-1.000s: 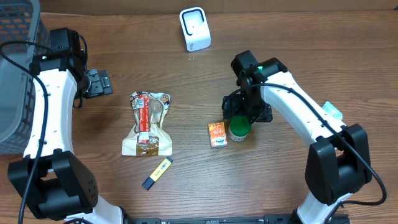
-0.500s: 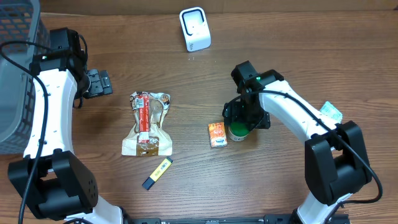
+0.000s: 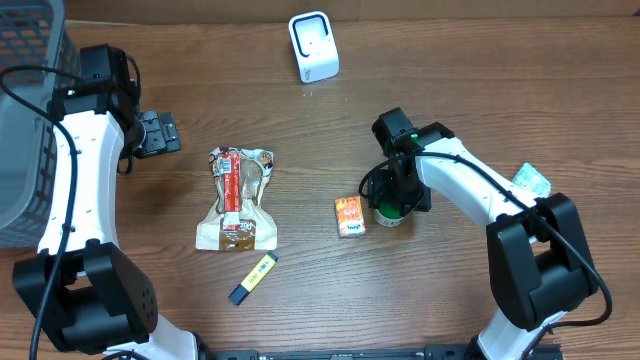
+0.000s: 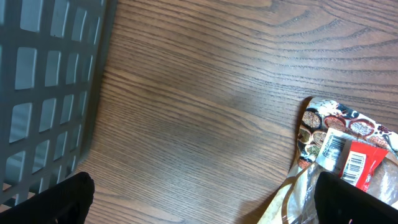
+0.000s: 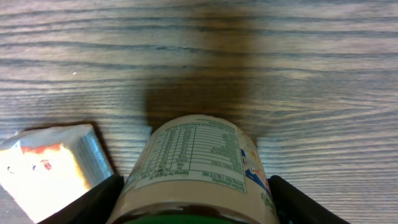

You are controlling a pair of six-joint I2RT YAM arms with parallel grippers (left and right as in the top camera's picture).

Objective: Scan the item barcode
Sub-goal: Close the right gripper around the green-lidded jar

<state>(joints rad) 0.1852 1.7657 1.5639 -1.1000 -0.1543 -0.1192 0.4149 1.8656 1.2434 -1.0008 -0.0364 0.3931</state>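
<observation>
A cream bottle [image 3: 386, 213] with a green lid stands upright right of the table's middle. My right gripper [image 3: 397, 194] is down over it from above. In the right wrist view the bottle's printed label [image 5: 199, 158] fills the space between the two black fingers [image 5: 96, 202], which press against both of its sides. The white barcode scanner [image 3: 313, 46] stands at the far edge, well away from the bottle. My left gripper [image 3: 152, 133] hovers open at the left, with bare wood between its fingertips [image 4: 62, 199].
An orange packet [image 3: 349, 216] lies just left of the bottle, close to the left finger [image 5: 50, 162]. A snack bag [image 3: 237, 200] lies mid-table and shows barcodes [image 4: 339, 155]. A yellow-and-blue stick [image 3: 252, 278] lies near the front. A grey basket [image 3: 25, 120] is at the left, a small packet [image 3: 531, 180] at the right.
My right gripper has dropped over the bottle and its fingers have drawn in against its sides. The left arm has not moved.
</observation>
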